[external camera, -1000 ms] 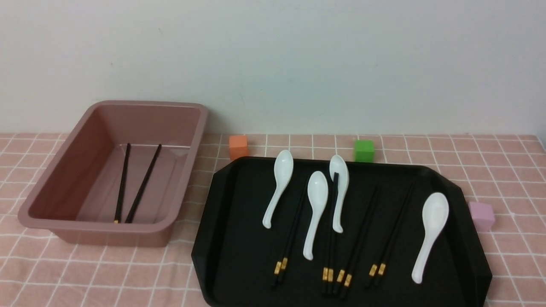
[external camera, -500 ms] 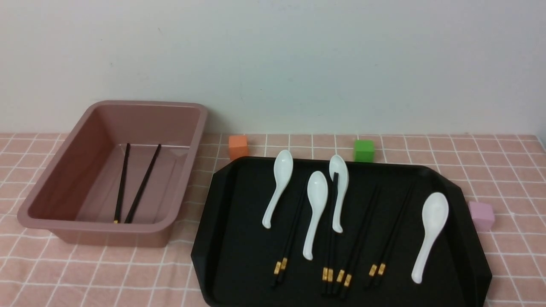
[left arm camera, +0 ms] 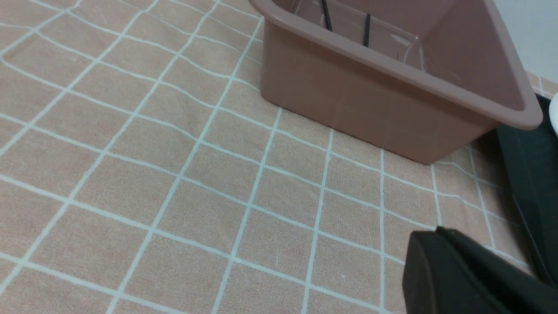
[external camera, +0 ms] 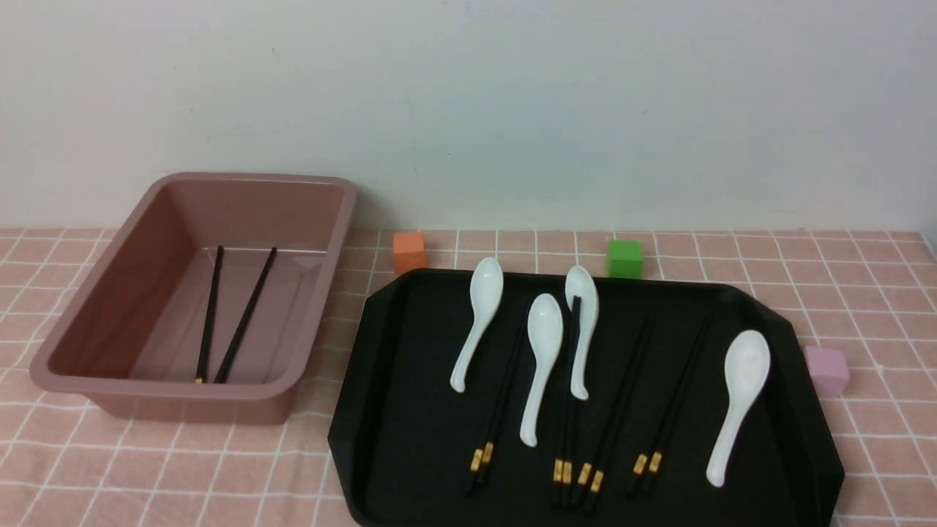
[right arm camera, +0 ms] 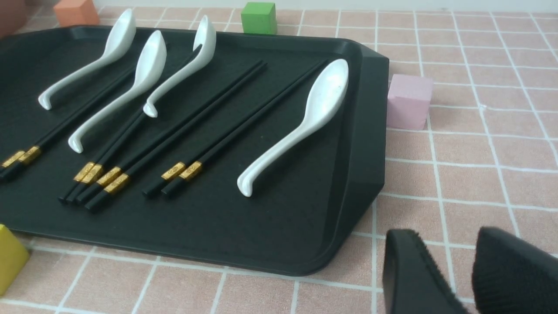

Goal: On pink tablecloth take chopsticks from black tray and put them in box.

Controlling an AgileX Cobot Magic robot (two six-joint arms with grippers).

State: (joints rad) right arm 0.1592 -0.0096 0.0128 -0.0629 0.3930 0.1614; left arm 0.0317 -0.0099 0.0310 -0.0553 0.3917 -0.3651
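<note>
The black tray (external camera: 410, 380) lies on the pink tablecloth (external camera: 864, 307) and holds several pairs of black chopsticks (external camera: 615, 410) with gold bands, also seen in the right wrist view (right arm camera: 209, 109). The mauve box (external camera: 168, 388) stands to its left with two chopsticks (external camera: 245, 316) inside. Neither gripper shows in the front view. My left gripper (left arm camera: 438, 233) hangs over bare cloth near the box (left arm camera: 370, 100), fingers pressed together and empty. My right gripper (right arm camera: 449, 244) is open and empty above the cloth, just off the tray's corner (right arm camera: 357, 209).
Several white spoons (external camera: 736, 402) lie among the chopsticks on the tray. Small cubes sit around it: orange (external camera: 408, 252), green (external camera: 624, 258), pink (external camera: 826, 370), and yellow (right arm camera: 8, 257) by the near edge. A pale wall stands behind.
</note>
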